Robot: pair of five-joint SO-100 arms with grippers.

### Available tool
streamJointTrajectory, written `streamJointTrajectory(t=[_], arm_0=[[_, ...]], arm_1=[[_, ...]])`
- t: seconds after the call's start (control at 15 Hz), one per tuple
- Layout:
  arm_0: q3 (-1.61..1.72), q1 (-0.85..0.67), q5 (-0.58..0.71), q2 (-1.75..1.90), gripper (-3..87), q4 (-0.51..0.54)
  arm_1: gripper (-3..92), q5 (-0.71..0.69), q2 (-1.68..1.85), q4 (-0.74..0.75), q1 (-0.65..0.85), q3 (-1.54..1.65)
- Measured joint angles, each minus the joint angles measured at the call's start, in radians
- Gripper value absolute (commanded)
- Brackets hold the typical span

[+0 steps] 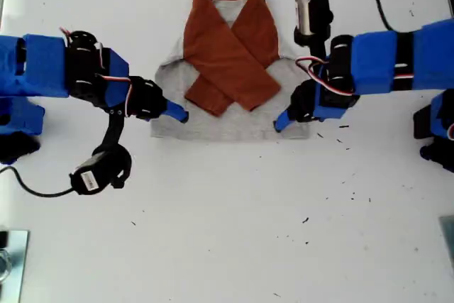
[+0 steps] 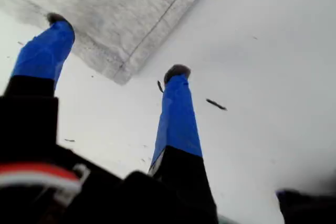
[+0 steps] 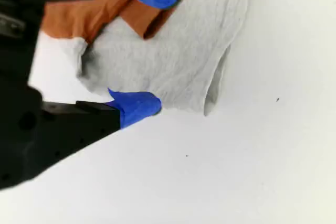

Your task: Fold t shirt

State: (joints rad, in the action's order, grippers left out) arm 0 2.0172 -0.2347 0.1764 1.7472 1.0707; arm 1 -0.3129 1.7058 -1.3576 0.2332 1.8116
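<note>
The t shirt (image 1: 228,62) lies flat at the far middle of the white table, its rust-orange sleeves crossed over the heather-grey body and its collar away from the camera. My first gripper (image 1: 281,122) comes in from the exterior view's right. It is open, and its blue fingers straddle a hemmed corner of the grey cloth (image 2: 131,14) with my first gripper (image 2: 119,46) low over the table. From the exterior view's left, my second gripper (image 1: 177,113) reaches the shirt's other bottom corner. It is open too, my second gripper (image 3: 163,46) spanning the grey cloth (image 3: 184,51) near an orange sleeve end (image 3: 152,19).
A metal object (image 1: 10,260) sits at the exterior view's lower left corner, and a grey edge (image 1: 447,243) shows at its lower right. Black cables (image 1: 32,189) trail from both arms. Small dark specks (image 1: 305,220) dot the white table (image 1: 234,232).
</note>
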Motion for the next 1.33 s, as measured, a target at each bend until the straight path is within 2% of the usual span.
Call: streamJointTrajectory(t=[0.07, 0.13, 0.2, 0.27, 0.4, 0.53, 0.73, 0.93, 1.07, 1.2, 1.33], arm_0=[[0.005, -0.012, 0.005, -0.061, 20.3, -0.035], [0.003, -0.023, 0.017, -0.115, 10.0, -0.057], [-0.009, -0.034, 0.026, -0.163, 1.4, -0.071], [-0.023, -0.037, 0.04, -0.192, -0.3, -0.077], [-0.072, -0.034, 0.051, -0.233, -0.3, -0.103], [-0.083, -0.02, 0.051, -0.196, -0.3, -0.104], [-0.126, 0.137, 0.017, -0.121, -0.3, -0.092], [-0.183, 0.348, -0.104, -0.083, -0.3, -0.074], [-0.195, 0.426, -0.16, -0.077, -0.3, -0.074], [-0.195, 0.422, -0.156, -0.021, -0.3, -0.061], [-0.183, 0.324, -0.072, 0.092, 4.4, -0.031]], arm_1=[[28.9, 0.0, -0.026, 0.055, 0.0, 0.026], [19.7, 0.003, -0.048, 0.1, 0.0, 0.046], [4.7, 0.003, -0.061, 0.138, -0.002, 0.061], [3.3, 0.005, -0.104, 0.19, -0.011, 0.061], [3.2, 0.009, -0.129, 0.281, -0.017, 0.071], [3.2, 0.009, -0.115, 0.281, -0.023, 0.072], [3.1, 0.035, 0.097, 0.14, -0.12, 0.106], [3.1, 0.141, 0.276, -0.012, -0.318, 0.066], [3.1, 0.181, 0.276, -0.04, -0.397, 0.02], [3.2, 0.123, 0.278, -0.031, -0.334, 0.008], [3.2, 0.002, 0.291, 0.029, -0.167, 0.005]])
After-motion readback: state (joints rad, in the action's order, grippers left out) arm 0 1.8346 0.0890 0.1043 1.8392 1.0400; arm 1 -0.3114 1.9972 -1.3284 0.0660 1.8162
